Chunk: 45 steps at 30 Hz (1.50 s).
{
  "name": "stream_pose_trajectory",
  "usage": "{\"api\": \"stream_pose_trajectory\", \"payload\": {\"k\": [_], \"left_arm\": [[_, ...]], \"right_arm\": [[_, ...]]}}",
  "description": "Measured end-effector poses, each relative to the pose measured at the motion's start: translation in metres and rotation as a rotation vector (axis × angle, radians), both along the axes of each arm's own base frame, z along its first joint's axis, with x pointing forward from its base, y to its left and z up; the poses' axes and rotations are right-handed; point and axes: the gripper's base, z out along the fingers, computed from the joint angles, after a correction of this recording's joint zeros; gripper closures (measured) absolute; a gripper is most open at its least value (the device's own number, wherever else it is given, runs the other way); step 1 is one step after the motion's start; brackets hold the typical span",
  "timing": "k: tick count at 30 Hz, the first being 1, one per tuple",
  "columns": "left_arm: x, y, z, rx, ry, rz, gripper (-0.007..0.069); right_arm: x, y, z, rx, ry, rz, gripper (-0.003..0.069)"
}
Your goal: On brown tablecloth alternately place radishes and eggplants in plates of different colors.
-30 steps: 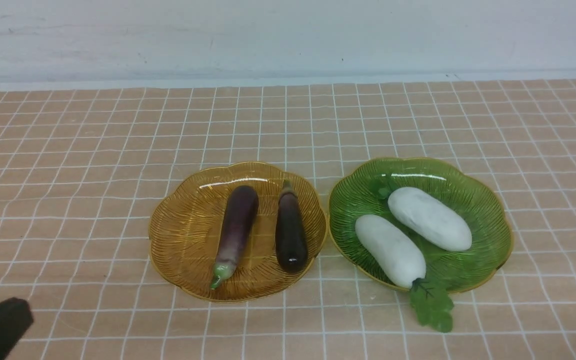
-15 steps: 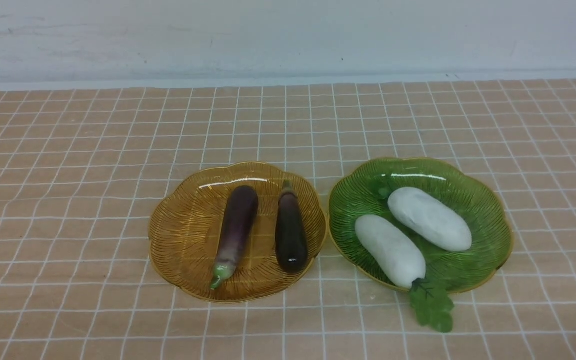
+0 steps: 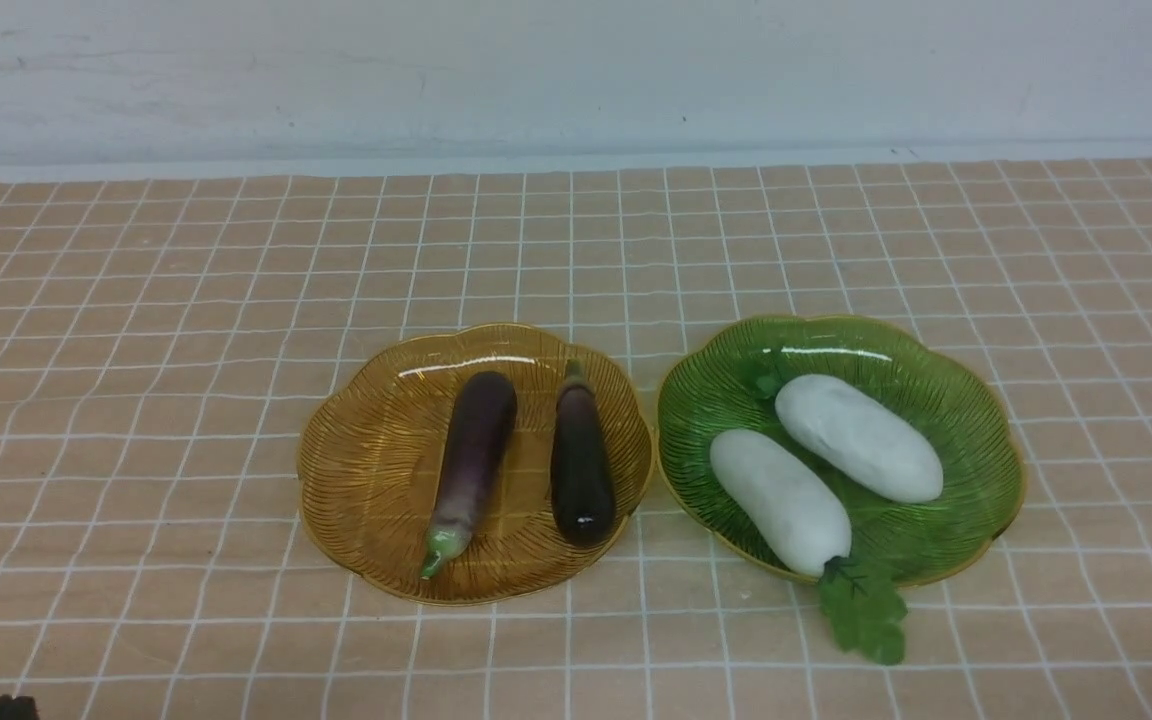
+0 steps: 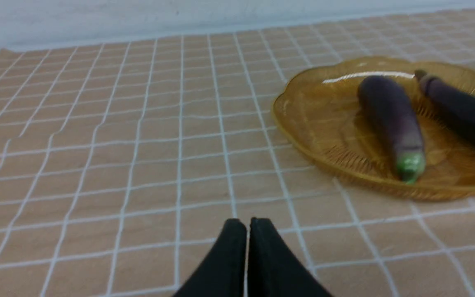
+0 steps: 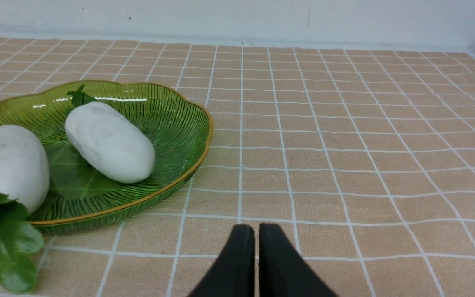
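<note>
Nearest, left gripper (image 4: pixel 248 231) and right gripper (image 5: pixel 256 237) low over the brown tablecloth (image 3: pixel 136 400), jaws pressed together, nothing held, each well short of its plate. Further on, amber plate (image 3: pixel 356 470) carrying paler eggplant (image 3: pixel 474 455) and darker eggplant (image 3: pixel 581 465) side by side; just beside it, green plate (image 3: pixel 976 440) carrying near radish (image 3: pixel 781 500), leaves spilling over the rim, and far radish (image 3: pixel 861 437). Probably light, stiff and glossy-slick: best pinched across the middle of the body, never by leaves or stem.

Eggplants (image 3: pixel 526 465) in amber plate (image 3: pixel 356 480), radishes (image 3: pixel 821 465) in green plate (image 3: pixel 976 420).
</note>
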Motion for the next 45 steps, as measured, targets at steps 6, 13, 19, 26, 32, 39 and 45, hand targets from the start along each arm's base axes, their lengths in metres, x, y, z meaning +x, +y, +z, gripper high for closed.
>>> {"api": "stream_pose_trajectory", "payload": {"k": [6,13,19,26,32,39,45], "left_arm": [[-0.0017,0.0031,-0.0067,0.040,0.073,0.037,0.0627],[-0.0017,0.0030,-0.0068,0.039,0.074,0.037,0.0627],[-0.0017,0.0030,-0.0068,0.039,0.074,0.036,0.0627],[-0.0017,0.0030,-0.0068,0.039,0.074,0.036,0.0627],[-0.0017,0.0030,-0.0068,0.039,0.074,0.036,0.0627],[-0.0017,0.0030,-0.0068,0.039,0.074,0.036,0.0627],[-0.0017,0.0030,-0.0068,0.039,0.074,0.036,0.0627]], "right_arm": [[0.0000,0.0000,0.0000,0.000,0.000,0.000,0.0647],[0.0000,-0.0001,0.0000,0.000,0.000,-0.002,0.0647],[0.0000,-0.0002,0.0000,0.000,0.000,-0.003,0.0647],[0.0000,-0.0002,0.0000,0.000,0.000,-0.003,0.0647],[0.0000,-0.0002,0.0000,0.000,0.000,-0.003,0.0647],[0.0000,-0.0002,0.0000,0.000,0.000,-0.003,0.0647],[0.0000,-0.0002,0.0000,0.000,0.000,-0.003,0.0647]]}}
